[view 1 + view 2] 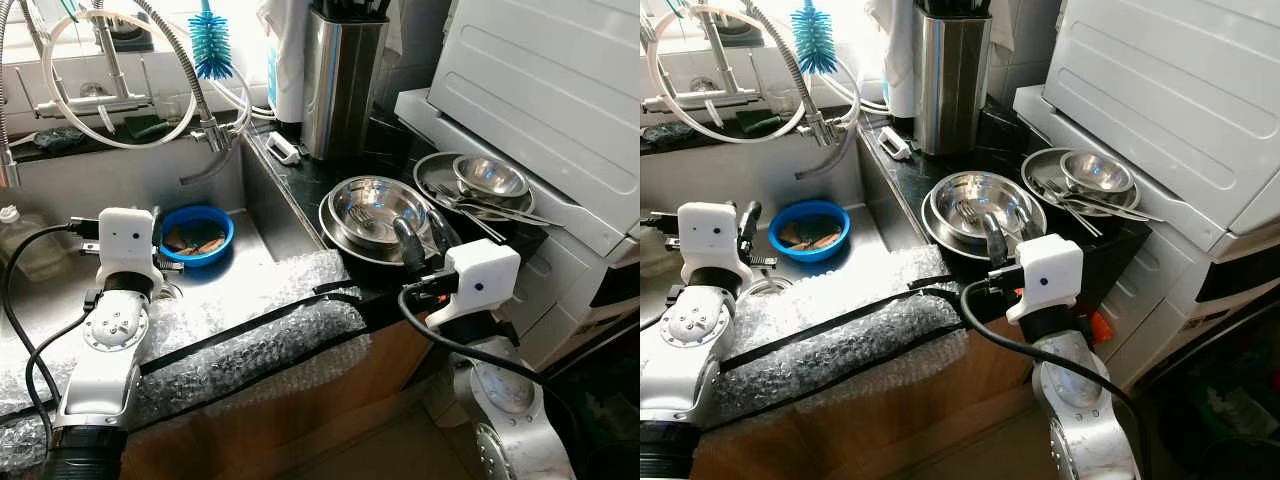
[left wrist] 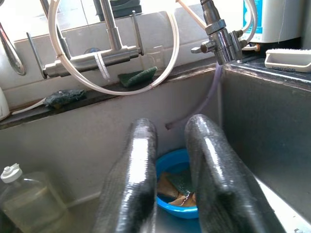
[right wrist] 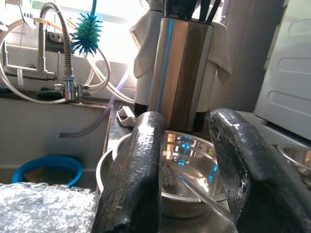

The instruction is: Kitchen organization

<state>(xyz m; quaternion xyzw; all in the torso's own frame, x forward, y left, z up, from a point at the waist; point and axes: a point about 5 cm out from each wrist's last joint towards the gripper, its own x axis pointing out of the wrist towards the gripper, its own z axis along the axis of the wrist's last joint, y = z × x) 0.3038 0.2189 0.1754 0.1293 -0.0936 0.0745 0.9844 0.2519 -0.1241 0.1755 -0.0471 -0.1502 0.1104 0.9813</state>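
A large steel bowl [image 1: 378,207] is seen nested on a plate [image 1: 345,243] on the dark bench [image 1: 300,180], at its front edge just beside the sink [image 1: 240,290]. A fork [image 1: 365,218] lies inside the bowl. Further toward the far right of the bench, a smaller steel bowl [image 1: 490,176] rests on a second plate [image 1: 432,175] with loose cutlery [image 1: 490,210] laid across it, against the white appliance [image 1: 560,90].

The right gripper [image 1: 418,232] is held at the near rim of the large bowl, its fingers [image 3: 141,170] spread wide and nothing between them. The left gripper [image 2: 170,160] is poised over the sink, fingers narrowly parted and empty, aimed toward a blue bowl [image 1: 196,233] on the sink floor that holds scraps.

The large bowl is judged stiff, light and slippery; its thin rim is probably best pinched, one finger inside and one outside. The fork is likely to slide and rattle if the bowl is tilted, and the plate beneath could be dragged along. The bubble wrap [image 1: 250,330] padding the sink's front edge should be cleared during any lift.
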